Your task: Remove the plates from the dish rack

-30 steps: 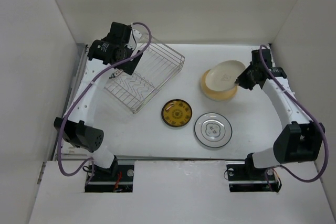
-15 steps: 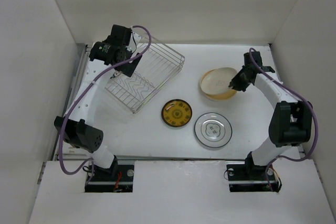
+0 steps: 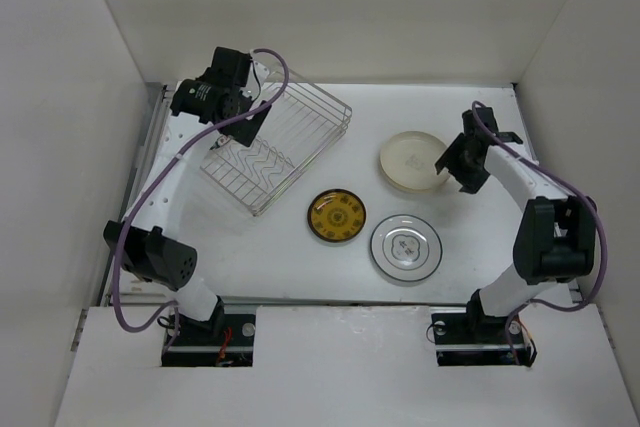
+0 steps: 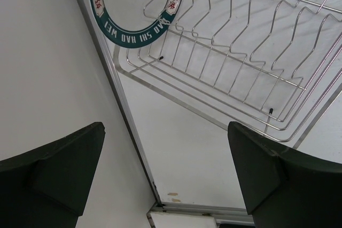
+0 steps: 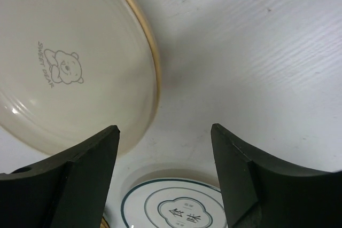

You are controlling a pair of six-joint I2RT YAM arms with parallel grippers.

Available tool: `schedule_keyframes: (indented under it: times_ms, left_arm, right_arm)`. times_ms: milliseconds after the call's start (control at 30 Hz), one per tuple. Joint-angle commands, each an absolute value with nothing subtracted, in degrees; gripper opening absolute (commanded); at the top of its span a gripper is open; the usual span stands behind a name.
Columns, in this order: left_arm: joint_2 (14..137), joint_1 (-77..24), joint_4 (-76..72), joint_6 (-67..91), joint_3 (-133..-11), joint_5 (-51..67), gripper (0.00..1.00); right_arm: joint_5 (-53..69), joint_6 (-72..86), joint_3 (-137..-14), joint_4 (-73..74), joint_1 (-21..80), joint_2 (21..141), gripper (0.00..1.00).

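Note:
The dish rack (image 3: pixel 285 142) stands at the back left, and a plate with a teal lettered rim (image 4: pixel 136 9) stands upright in it. My left gripper (image 3: pixel 245 125) hovers open at the rack's left end (image 4: pixel 165 177), holding nothing. A cream plate (image 3: pixel 411 159) with a bear print (image 5: pixel 69 62) lies flat on a tan-yellow plate, of which only the edge (image 5: pixel 154 60) shows. My right gripper (image 3: pixel 447 161) is open just right of that stack (image 5: pixel 165 169), with bare table and part of a white plate showing between its fingers. A yellow patterned plate (image 3: pixel 337 215) and a white plate with teal lines (image 3: pixel 406 247) lie on the table.
White walls close in the table on the left, back and right. The table's metal left edge (image 4: pixel 120 105) runs close beside the rack. The white teal-lined plate (image 5: pixel 176 206) lies just beyond the right fingers.
The right gripper lowered the tilted cream plate flat onto the tan-yellow plate, then opened and let it go. The left arm shifted only slightly.

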State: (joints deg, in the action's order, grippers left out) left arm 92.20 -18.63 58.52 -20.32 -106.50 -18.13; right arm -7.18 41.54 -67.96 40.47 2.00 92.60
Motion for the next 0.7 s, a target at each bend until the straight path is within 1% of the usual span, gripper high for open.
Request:
schedule_keyframes:
  times_ms: [0, 133, 233, 300, 400, 433, 467, 567, 667]
  left_arm:
    - [92.99, -18.37, 58.71, -20.48, -108.01, -18.11, 0.99]
    - [92.99, -17.76, 57.49, -20.48, -108.02, -19.68, 0.99]
    - [93.52, -16.36, 53.90, -22.14, -108.02, -20.83, 0.99]
    - [94.74, -15.21, 52.13, -23.89, -108.54, -20.83, 0.87]
    - [100.09, -12.84, 52.37, -24.52, -113.45, -23.11, 0.71]
    - [103.94, -12.05, 53.25, -24.52, -115.55, -23.12, 0.71]
    - [105.80, -10.21, 54.65, -24.52, -119.67, -23.12, 0.71]
    - [112.12, -7.31, 55.46, -23.99, -126.01, -21.53, 0.71]
    - [116.09, -6.59, 54.76, -26.10, -127.44, -19.78, 0.72]
  right_arm:
    - [-12.48, 39.91, -69.61, 43.34, 2.81, 86.50, 0.74]
    - [-7.75, 37.80, -70.39, 39.38, 4.31, 84.99, 0.71]
    - [-6.33, 36.57, -75.31, 41.12, 6.76, 88.40, 0.71]
    - [-6.85, 36.04, -77.77, 41.75, 9.21, 89.82, 0.71]
    - [-7.47, 36.04, -81.29, 42.54, 11.68, 91.05, 0.71]
    - [-7.47, 36.04, -82.43, 42.54, 13.17, 91.05, 0.71]
    - [-7.47, 36.04, -82.44, 42.54, 13.97, 91.05, 0.71]
    - [-7.47, 36.04, -83.67, 42.54, 16.69, 91.05, 0.71]
    - [-7.47, 36.04, -83.67, 42.54, 18.71, 91.05, 0.71]
